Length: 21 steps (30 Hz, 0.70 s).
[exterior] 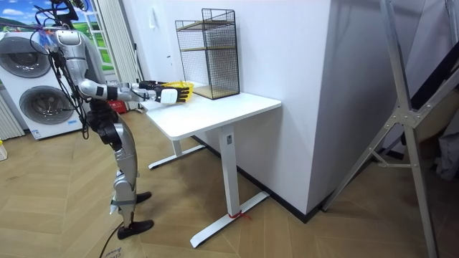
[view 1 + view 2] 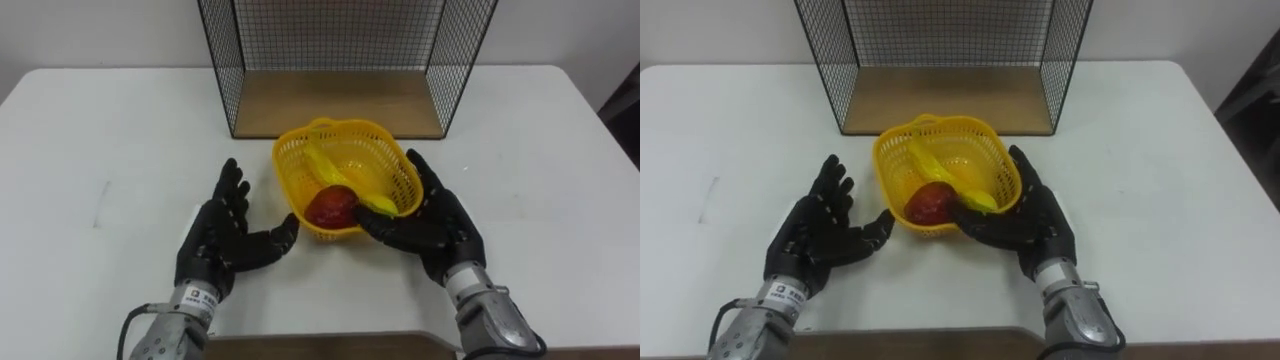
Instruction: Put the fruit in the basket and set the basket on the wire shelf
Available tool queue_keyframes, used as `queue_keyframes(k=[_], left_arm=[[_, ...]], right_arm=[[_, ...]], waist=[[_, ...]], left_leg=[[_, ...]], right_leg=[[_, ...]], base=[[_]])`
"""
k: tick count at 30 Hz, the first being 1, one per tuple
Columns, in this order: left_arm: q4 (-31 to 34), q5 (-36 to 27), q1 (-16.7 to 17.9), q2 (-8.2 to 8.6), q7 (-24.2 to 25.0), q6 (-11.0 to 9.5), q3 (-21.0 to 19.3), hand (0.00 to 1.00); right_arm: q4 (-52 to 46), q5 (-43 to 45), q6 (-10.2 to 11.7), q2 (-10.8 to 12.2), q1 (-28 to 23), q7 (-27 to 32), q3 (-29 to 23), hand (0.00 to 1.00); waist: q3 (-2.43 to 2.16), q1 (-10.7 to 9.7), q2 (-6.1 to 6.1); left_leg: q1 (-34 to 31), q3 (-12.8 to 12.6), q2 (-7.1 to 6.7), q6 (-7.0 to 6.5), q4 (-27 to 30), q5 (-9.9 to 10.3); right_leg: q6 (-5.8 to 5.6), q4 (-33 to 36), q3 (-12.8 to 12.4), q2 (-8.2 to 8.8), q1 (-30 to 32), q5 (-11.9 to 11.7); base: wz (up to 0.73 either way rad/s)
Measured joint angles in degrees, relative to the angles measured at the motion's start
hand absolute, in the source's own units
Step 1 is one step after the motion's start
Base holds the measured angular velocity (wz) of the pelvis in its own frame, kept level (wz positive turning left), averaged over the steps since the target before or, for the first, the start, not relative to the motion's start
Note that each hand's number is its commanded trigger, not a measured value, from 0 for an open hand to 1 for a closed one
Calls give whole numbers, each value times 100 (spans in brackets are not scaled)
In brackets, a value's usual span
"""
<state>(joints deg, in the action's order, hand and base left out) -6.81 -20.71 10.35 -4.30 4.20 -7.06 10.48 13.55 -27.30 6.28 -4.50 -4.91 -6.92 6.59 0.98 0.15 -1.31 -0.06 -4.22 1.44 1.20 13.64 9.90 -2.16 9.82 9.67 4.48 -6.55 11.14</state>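
While the light-looking, bendy yellow plastic basket (image 2: 292, 165) of red apple (image 2: 332, 207) and yellow banana (image 2: 345, 180) is sitting before the black wire shelf (image 2: 335, 105), we're betting on cupping its sides with the splayed-open left hand (image 2: 215, 245) and right hand (image 2: 440, 228).

**Bare run from basket to shelf mouth**

The wire shelf (image 2: 340, 105) stands at the back of the white tabletop (image 2: 110, 150). Its front faces the yellow basket (image 2: 285, 175), with bare tabletop between them. Mesh walls close its sides. The left hand (image 2: 215, 245) lies beside the basket with a gap between. The right hand (image 2: 440, 225) seems to touch the basket's other side.
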Motion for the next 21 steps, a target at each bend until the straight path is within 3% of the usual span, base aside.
queue_keyframes(k=[12,17,21], left_arm=[[-1,-163,-26,92,-6,75,14,0],[-7,-908,-65,82,-5,108,53,0],[-7,-1155,-66,72,-4,138,108,0]], right_arm=[[85,-141,-2,101,78,7,59,0],[191,-202,-2,97,165,7,75,0],[194,-214,2,91,167,7,79,0]], waist=[[4,-128,-6],[14,-147,6],[18,-145,5]], left_leg=[[-15,-11,2,0,0,0],[5,-39,5,0,-22,0],[14,-58,16,0,-50,0]], right_leg=[[0,2,-3,0,-1,0],[0,3,-32,0,-14,0],[0,2,-40,-7,3,0]], base=[[0],[-2],[0]])
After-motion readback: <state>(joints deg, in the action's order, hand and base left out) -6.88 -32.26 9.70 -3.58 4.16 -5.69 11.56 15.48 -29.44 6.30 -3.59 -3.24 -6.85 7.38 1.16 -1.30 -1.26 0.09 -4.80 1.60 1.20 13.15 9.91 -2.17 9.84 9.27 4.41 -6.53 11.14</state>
